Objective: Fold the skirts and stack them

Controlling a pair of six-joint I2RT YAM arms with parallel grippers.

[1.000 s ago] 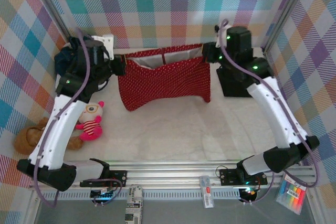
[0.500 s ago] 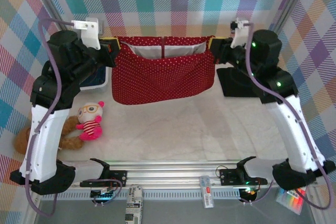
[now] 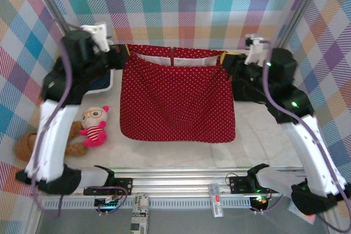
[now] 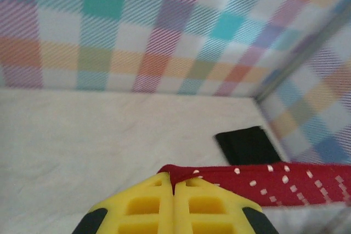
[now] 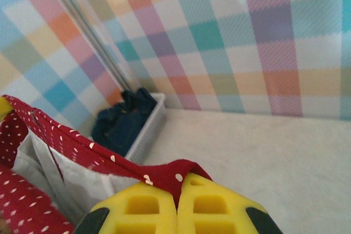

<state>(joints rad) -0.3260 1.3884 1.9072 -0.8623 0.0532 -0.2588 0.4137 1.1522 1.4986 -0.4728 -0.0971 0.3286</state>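
From above: red dotted skirt (image 3: 176,102) hangs spread over the table (image 3: 263,135), left gripper (image 3: 122,57) pinching one waistband corner, right gripper (image 3: 229,61) the other. Left wrist: yellow fingers (image 4: 142,206) clamped tight on red cloth. Right wrist: clamped on the waistband too, denim skirts (image 5: 123,121) in the white basket (image 5: 149,129) beyond.

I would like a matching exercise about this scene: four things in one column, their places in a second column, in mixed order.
1. red dotted skirt
2. black skirt
3. denim skirts
4. pink plush toy

A. in the white basket
B. folded near the right arm
C. gripped by the left hand and right hand
D. beside the brown plush toy

Pairs: 1-C, 2-B, 3-A, 4-D
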